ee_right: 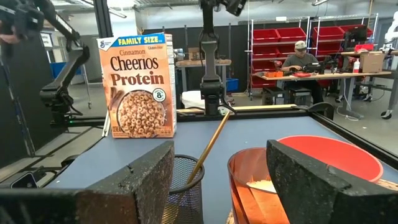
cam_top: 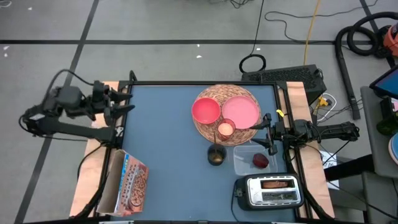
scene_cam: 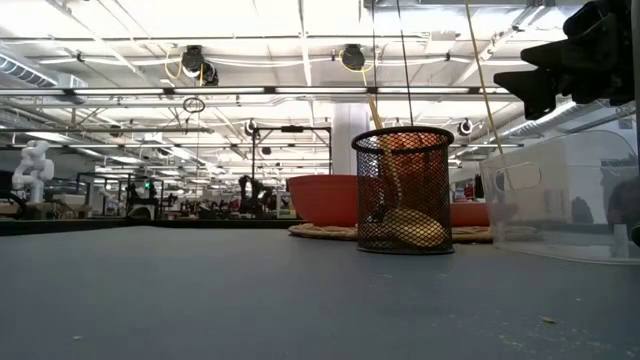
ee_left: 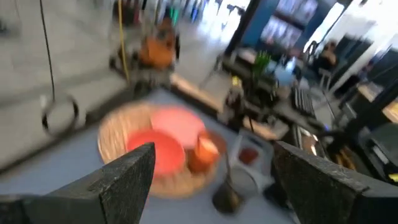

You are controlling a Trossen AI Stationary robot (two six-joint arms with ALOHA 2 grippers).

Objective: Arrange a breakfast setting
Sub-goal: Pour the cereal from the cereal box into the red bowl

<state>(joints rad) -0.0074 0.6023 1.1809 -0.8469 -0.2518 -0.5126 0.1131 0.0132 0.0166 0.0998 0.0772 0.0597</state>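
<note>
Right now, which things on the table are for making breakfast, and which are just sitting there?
For breakfast:
woven mat
pink bowl
pink plate
small cup
cereal box
bread in the toaster
red fruit in the tub
spoon in the mesh holder

Just sitting there:
silver toaster
clear plastic tub
black mesh holder

The pink bowl, pink plate and small cup sat on the wicker mat, just beside the right tool. The cereal box stood near the left tool.
</note>
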